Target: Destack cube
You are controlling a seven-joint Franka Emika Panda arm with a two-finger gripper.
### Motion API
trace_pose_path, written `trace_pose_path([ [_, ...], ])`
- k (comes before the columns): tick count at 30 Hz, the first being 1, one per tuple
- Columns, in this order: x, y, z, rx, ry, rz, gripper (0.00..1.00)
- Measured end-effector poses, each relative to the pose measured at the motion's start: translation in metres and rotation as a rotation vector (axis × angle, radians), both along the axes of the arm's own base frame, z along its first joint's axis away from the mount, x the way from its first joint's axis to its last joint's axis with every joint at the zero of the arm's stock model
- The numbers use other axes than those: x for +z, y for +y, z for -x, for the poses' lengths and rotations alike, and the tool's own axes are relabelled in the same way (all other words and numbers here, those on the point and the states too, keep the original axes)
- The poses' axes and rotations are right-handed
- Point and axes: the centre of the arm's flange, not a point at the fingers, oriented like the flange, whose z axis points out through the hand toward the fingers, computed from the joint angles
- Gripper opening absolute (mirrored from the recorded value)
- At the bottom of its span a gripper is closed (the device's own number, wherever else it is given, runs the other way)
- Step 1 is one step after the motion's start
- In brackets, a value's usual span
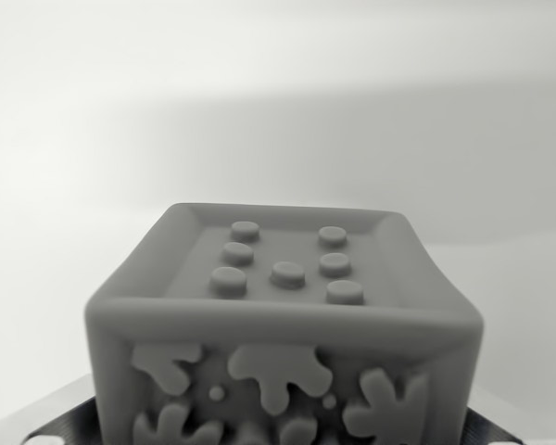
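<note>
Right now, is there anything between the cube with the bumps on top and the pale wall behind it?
No. In the wrist view, the stretch behind the cube is bare, pale surface up to the wall. The fingers are not in view.

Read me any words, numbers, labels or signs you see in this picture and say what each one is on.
There is no readable text, number or brand.
Cube top face: seven raised round dots, no letters or digits.
Cube front face: raised blotchy relief shapes, a pattern, not writing.
Dark plate under the cube: no markings to be seen.
</note>
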Motion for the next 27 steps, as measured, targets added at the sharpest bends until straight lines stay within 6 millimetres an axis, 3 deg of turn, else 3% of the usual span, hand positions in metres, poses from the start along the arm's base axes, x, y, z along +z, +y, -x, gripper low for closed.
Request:
trace_pose_path([
  [27,-0.025,0.002,-0.032,0.234,-0.004,0.000,0.00],
])
